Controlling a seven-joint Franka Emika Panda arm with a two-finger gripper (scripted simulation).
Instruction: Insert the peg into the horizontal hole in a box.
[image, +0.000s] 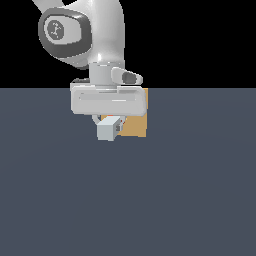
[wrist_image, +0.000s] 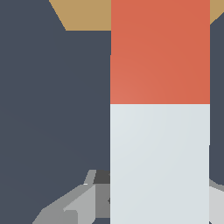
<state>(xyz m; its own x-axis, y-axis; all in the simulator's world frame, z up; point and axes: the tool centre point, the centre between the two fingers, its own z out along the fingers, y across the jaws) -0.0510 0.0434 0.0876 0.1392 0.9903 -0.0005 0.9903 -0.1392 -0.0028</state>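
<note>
My gripper (image: 109, 121) is shut on the peg (image: 107, 130) and holds it level above the floor. In the exterior view I see the peg's pale grey end face, pointing at the camera. The tan box (image: 136, 125) stands right behind it, partly covered by my hand and the peg. In the wrist view the peg (wrist_image: 159, 131) fills the middle: pale grey near my fingers (wrist_image: 65, 208), with its orange-red end section (wrist_image: 159, 52) reaching toward the box (wrist_image: 83, 13). The hole is hidden behind the peg and hand in both views.
The flat dark blue-grey floor (image: 190, 200) spreads all around the box. The arm's white links (image: 95, 30) rise above the hand. Nothing else stands in view.
</note>
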